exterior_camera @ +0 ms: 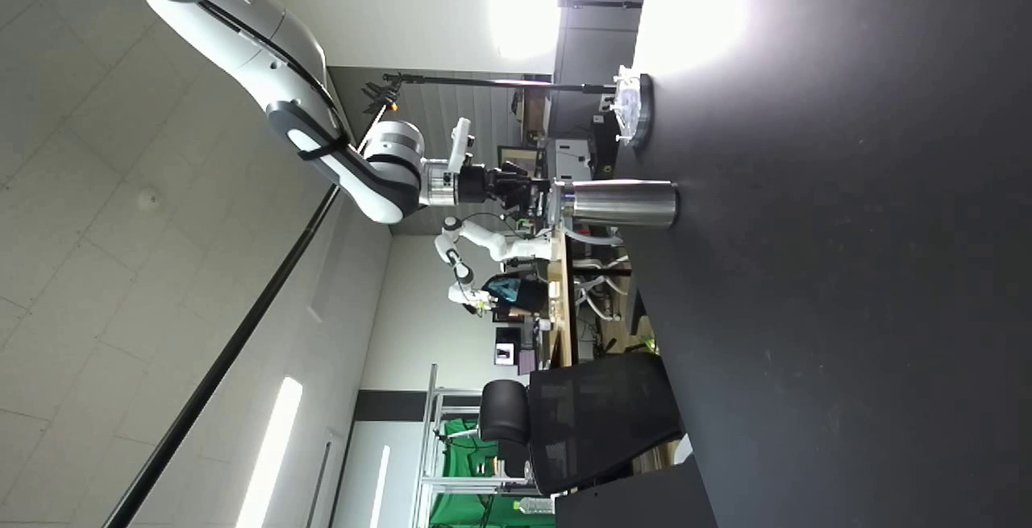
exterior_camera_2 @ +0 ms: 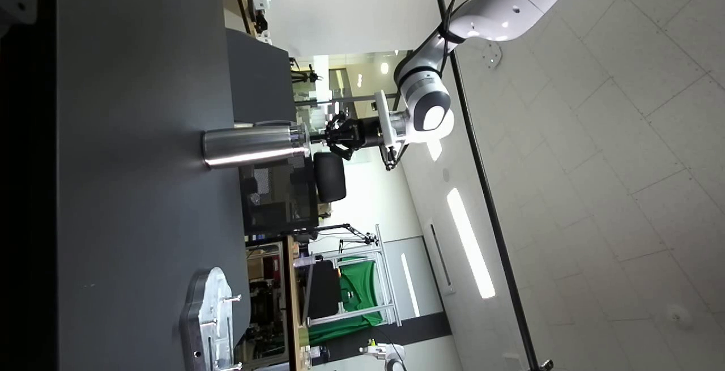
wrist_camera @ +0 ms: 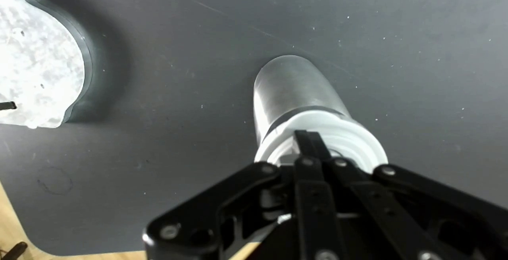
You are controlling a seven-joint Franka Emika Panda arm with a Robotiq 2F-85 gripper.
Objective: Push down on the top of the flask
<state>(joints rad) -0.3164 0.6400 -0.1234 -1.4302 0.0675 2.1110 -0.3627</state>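
Observation:
The flask point(exterior_camera: 625, 203) is a shiny silver cylinder standing upright on the black table; both exterior views are turned on their side. It also shows in an exterior view point(exterior_camera_2: 249, 145) and in the wrist view point(wrist_camera: 295, 85), with a pale ringed top. My gripper point(exterior_camera: 545, 187) is above the flask, pointing straight down at its top. In the wrist view the gripper's fingertips point(wrist_camera: 310, 135) are pressed together over the ringed top, with nothing between them. In an exterior view the gripper point(exterior_camera_2: 316, 139) is at the top surface; I cannot tell if it touches. The fingers hide part of the top.
A whitish-grey disc-like thing point(exterior_camera: 633, 107) on a dark base lies on the table beside the flask; it also shows in an exterior view point(exterior_camera_2: 212, 323) and in the wrist view point(wrist_camera: 39, 57). A black chair point(exterior_camera: 601, 423) stands beyond the table point(exterior_camera: 846, 270) edge.

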